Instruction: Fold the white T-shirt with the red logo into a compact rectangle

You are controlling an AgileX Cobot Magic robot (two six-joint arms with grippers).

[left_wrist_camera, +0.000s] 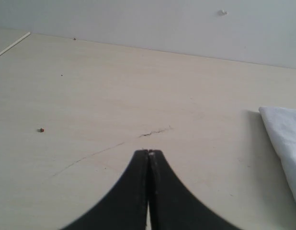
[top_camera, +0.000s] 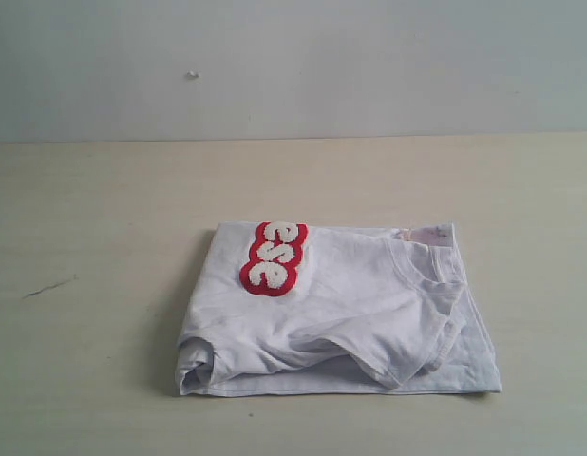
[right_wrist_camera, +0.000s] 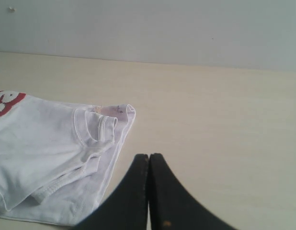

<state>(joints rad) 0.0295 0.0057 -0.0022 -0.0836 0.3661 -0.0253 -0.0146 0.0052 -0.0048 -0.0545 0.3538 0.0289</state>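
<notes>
Closest to the wrist cameras, both of my grippers are closed. The left gripper (left_wrist_camera: pixel 148 152) has its black fingers pressed flat together with nothing between them, over the bare pale table (left_wrist_camera: pixel 90 86), where I can see a hairline crack (left_wrist_camera: pixel 155 131). The right gripper (right_wrist_camera: pixel 149 156) is closed on nothing too, near the shirt's edge; it does not touch the cloth.

From the exterior view, the white T-shirt (top_camera: pixel 341 313) lies on the table slightly right of centre, folded into a rough rectangle of several layers. Its near left corner is bunched into a small roll, and the near edge shows stacked hems that do not line up. A sleeve (top_camera: pixel 417 337) lies folded across the top on the right, with the ribbed collar (top_camera: pixel 419 261) just behind it. At the far right corner I see a pinkish patch, too blurred to read.

Farther back on the left, the red logo (top_camera: pixel 274 258) runs from the far fold toward me. Three fuzzy white letters show on it, turned sideways, and I read "ese". Beyond is a plain pale wall (top_camera: pixel 293 66).
</notes>
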